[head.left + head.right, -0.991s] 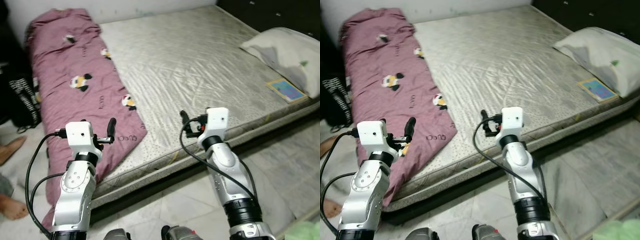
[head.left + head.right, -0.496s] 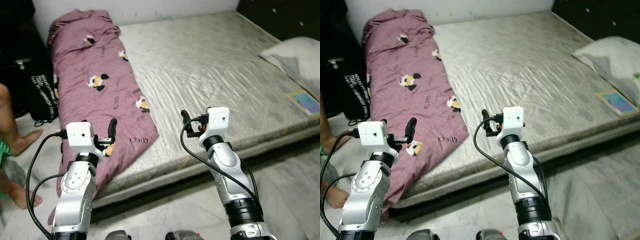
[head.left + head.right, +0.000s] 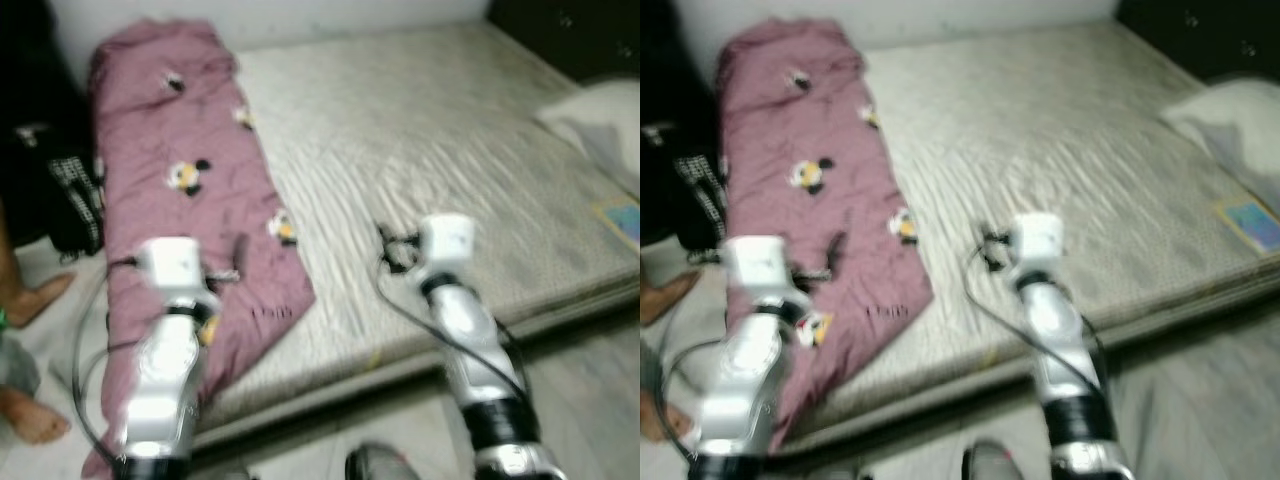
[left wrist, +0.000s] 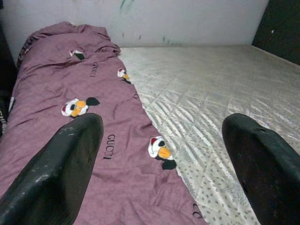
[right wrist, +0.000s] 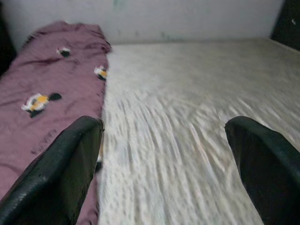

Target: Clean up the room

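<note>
**Both grippers held out empty before the bed**

The head views are blurred. A grey mattress (image 3: pixel 440 150) fills the middle and upper right of the frame, lying low on a pale floor (image 3: pixel 590 400). A purple blanket (image 3: pixel 180 190) printed with small cartoon figures lies in a long strip along the mattress's left side, from the upper left down to the lower left, where its end hangs over the near edge. A white pillow (image 3: pixel 600 115) sits at the right edge, with a small blue and yellow thing (image 3: pixel 622 217) just below it on the mattress. A dark bag (image 3: pixel 70 195) stands at the left edge beside the blanket, and a person's bare feet (image 3: pixel 35 300) show on the floor in the lower left.

The left gripper (image 4: pixel 164 164) hangs above the blanket's near end, fingers (image 4: pixel 61 173) spread wide and holding nothing. The right gripper (image 5: pixel 168 164) hangs above the bare mattress near its front edge, fingers (image 5: pixel 56 173) likewise wide apart and empty.
</note>
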Available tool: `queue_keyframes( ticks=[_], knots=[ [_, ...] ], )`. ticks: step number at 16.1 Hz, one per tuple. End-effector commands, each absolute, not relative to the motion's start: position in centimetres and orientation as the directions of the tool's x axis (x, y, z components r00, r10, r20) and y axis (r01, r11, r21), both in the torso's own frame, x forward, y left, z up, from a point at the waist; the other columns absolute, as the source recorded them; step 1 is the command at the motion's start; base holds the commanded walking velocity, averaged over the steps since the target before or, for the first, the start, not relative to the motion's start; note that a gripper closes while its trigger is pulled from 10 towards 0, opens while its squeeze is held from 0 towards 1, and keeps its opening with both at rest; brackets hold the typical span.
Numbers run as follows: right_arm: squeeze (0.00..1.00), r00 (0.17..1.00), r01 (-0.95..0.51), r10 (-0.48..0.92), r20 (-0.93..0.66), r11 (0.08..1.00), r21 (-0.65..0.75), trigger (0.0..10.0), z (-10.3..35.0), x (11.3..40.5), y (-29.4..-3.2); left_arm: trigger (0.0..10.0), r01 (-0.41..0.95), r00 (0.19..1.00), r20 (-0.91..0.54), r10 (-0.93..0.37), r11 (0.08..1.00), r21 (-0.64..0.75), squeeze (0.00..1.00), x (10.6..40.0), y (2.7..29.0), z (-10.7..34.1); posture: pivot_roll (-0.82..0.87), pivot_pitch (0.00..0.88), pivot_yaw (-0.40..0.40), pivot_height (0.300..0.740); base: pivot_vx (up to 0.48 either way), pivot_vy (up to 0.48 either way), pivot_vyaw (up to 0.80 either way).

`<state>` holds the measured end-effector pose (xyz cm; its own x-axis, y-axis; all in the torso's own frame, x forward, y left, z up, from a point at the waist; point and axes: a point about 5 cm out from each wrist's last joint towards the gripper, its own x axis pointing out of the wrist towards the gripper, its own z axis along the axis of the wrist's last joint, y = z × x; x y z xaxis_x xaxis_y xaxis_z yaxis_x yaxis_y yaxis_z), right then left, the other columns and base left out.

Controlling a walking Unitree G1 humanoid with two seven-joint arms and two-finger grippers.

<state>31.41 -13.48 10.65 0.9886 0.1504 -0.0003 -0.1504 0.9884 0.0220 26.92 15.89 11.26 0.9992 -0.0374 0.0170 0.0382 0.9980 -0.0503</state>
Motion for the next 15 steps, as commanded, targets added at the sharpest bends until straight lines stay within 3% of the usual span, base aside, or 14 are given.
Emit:
queue_keyframes(
  ticks=[1, 8, 11, 15],
  knots=[
    [0.0, 0.982, -0.19, 0.189, 0.028, 0.981, 0.03, 10.0, 11.3, 31.5, -12.0, 10.0, -0.012, 1.0, -0.001, 0.012, 0.999, -0.033, 0.0, 26.5, 17.4, 10.9, -0.04, 0.083, -0.003, 0.74, 0.0, 0.0, 0.0],
    [0.0, 0.984, -0.179, 0.178, 0.026, 0.983, 0.03, 10.0, 11.1, 31.5, -12.2, 10.0, 0.003, 1.0, -0.008, -0.003, 1.0, -0.016, 0.0, 26.1, 17.5, 10.8, -0.04, 0.087, 0.003, 0.74, 0.0, 0.0, 0.0],
    [0.0, 0.985, -0.172, 0.172, 0.019, 0.984, 0.04, 10.0, 10.9, 31.3, -12.4, 10.0, -0.076, 0.997, 0.019, 0.075, 0.995, 0.068, 0.0, 25.0, 19.3, 10.9, -0.03, 0.111, -0.001, 0.74, 0.0, 0.0, 0.0],
    [0.0, 0.98, -0.198, 0.197, 0.024, 0.979, 0.051, 10.0, 11.1, 31.4, -11.8, 10.0, -0.12, 0.993, 0.0, 0.121, 0.99, 0.068, 0.0, 24.6, 19.8, 10.8, -0.03, 0.11, -0.003, 0.701, 0.0, 0.0, 0.0]
  ],
)
